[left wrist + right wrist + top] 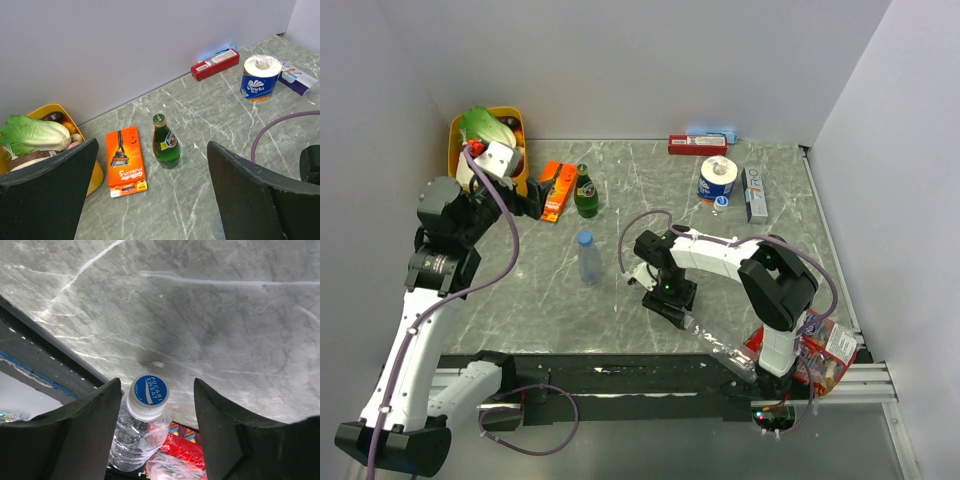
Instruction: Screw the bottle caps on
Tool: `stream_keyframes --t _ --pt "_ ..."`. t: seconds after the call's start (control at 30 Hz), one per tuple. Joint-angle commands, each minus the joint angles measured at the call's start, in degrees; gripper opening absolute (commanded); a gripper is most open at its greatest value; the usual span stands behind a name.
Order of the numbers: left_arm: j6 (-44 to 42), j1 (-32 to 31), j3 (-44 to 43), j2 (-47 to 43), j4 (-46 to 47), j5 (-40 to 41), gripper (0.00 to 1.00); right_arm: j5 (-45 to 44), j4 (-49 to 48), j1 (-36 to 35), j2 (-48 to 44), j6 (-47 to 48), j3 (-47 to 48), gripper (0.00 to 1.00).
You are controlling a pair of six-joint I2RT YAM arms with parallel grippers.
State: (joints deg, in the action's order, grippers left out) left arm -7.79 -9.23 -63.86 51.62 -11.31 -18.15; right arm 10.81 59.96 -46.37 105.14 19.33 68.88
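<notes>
- I see a yellow basket [454, 133] at the far-left corner of the marble-patterned table [650, 180], with a lettuce [32, 135] on top of its contents.
- Just beside it, 1 orange Gillette Fusion5 pack [126, 160] lies flat, and a dark green glass bottle [166, 145] stands upright to its right.
- By the back wall lies a red box [215, 64]. Near it a Vinda paper roll [260, 77] stands on end beside a purple-and-white carton [297, 77].
- A red snack packet [830, 350] sits at the near-right edge.

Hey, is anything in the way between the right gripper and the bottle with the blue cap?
Nothing visible is. The blue cap on the bottle sits directly inside the right gripper, whose jaws stand open, with a small gap on each side and no other object in between.
</notes>
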Motion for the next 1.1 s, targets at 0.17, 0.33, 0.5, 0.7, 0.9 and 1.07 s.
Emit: stream_keyframes --t 0.17,0.33,0.5,0.7,0.9,1.07 --pt "0.6 0.4 0.4 0.4 3.7 -0.7 0.96 -1.8 -0.3 -0.4 1.0 -1.1 0.7 0.6" --pt "0.8 0.6 0.5 0.7 4.2 -1.3 0.96 -2.6 -0.6 -0.4 -0.3 -1.5 0.5 0.37" --pt "0.8 0.6 0.3 1.1 4.7 -1.9 0.96 -2.4 -0.4 -0.4 -2.0 -0.5 1.9 0.28" --pt "1.5 0.7 -0.1 2.2 6.0 -2.9 0.96 -3.2 -0.2 -0.3 -4.4 -0.1 3.9 0.29" --pt "2.1 0.7 -0.1 2.4 6.4 -4.3 0.96 -3.9 0.3 -0.2 -6.6 -1.3 0.1 0.75" --pt "2.3 0.7 0.7 1.8 6.4 -4.1 0.96 -5.9 -0.2 0.3 -7.8 -3.1 -3.2 0.73"
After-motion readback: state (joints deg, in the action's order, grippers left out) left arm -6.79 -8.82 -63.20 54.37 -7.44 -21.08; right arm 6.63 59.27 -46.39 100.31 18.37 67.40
